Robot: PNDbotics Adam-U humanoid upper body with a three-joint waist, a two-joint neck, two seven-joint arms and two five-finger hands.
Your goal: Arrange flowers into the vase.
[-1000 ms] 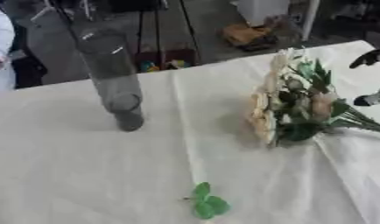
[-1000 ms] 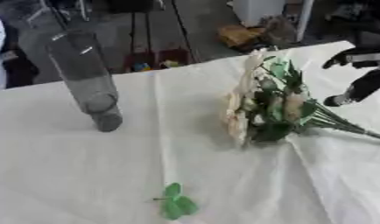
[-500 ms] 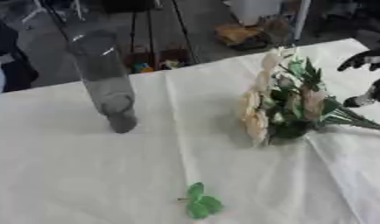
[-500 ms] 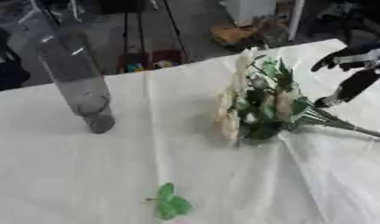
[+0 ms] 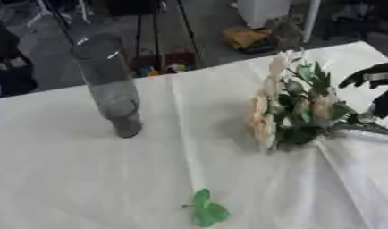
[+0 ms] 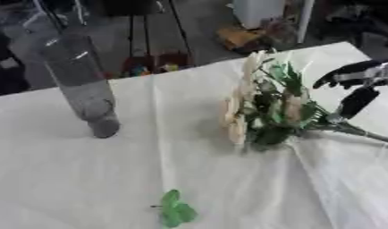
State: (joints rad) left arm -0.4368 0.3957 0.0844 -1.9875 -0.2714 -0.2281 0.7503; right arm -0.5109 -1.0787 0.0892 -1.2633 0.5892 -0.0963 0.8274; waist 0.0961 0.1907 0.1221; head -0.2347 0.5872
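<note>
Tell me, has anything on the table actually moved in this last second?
Hardly. The right hand has stayed by the bouquet stems at the table's right, fingers open near them. The whole view shifted slightly, so the camera moved, not the things. The vase stands empty as before, and the loose green leaf lies unmoved.

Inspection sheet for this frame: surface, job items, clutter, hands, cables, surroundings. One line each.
Surface: table under a creased white cloth.
Job items: clear tall vase upright at the far left, no flowers in it; bouquet of pale blooms and green leaves lying on its side at the right, stems pointing right.
Clutter: loose green leaf sprig on the cloth near the front edge, apart from both.
Hands: right hand at the right edge by the bouquet stems, fingers open near them; left hand nothing seen.
Cables: nothing seen.
Surroundings: dark stand legs and an orange object on the floor beyond the table.
</note>
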